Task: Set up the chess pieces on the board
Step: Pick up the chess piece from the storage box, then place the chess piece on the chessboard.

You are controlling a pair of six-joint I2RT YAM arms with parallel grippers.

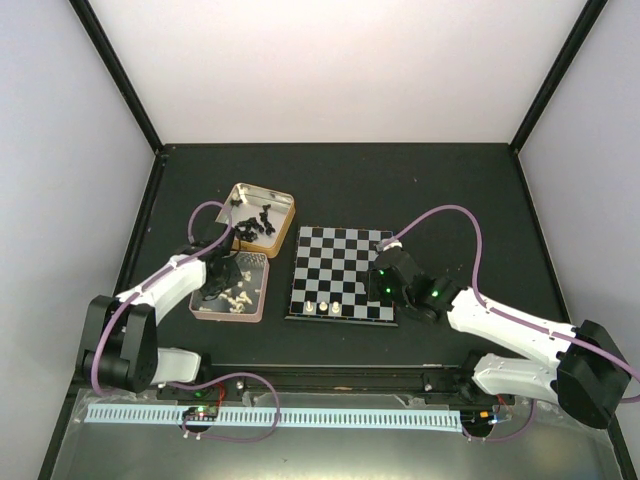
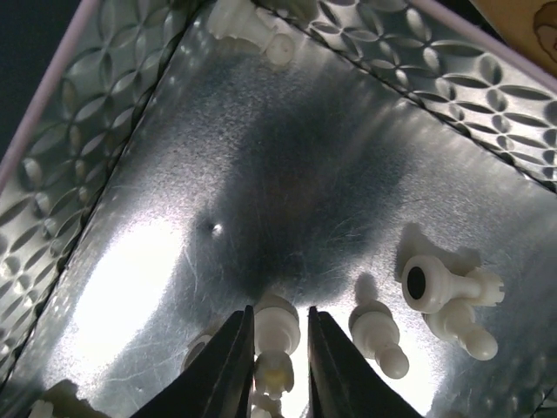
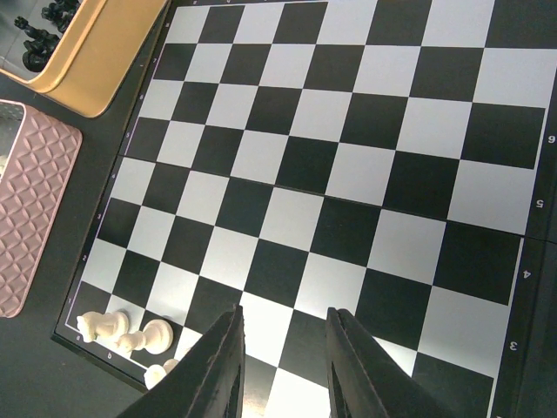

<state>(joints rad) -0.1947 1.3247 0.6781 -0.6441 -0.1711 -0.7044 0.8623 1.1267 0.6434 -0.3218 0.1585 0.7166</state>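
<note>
Finds the board [image 1: 343,262] lying flat at mid-table, ahead of both arms. Notes three white pieces [image 1: 323,307] standing side by side on its nearest row, left of centre. Records a pink tin [image 1: 263,300] just beside the board's left edge, with loose white figures [image 1: 232,297] on its floor. Records a gold tin [image 1: 268,191] behind that, holding black pieces [image 1: 256,226].

Places the left gripper [image 2: 278,374] down inside the pink tin, close above its shiny metal floor. Finds its fingers [image 2: 228,374] drawn narrow onto one white piece [image 2: 277,318], lying on that floor and filling the gap between them. Notes more white figures lying loose to the right of the fingers, and another against the far wall.

Places the right gripper [image 3: 283,366] above the board, over its near rows, apart from the three standing pieces at the lower left of the right wrist view. Finds its fingers [image 3: 218,374] parted and empty, with only board squares beneath.
</note>
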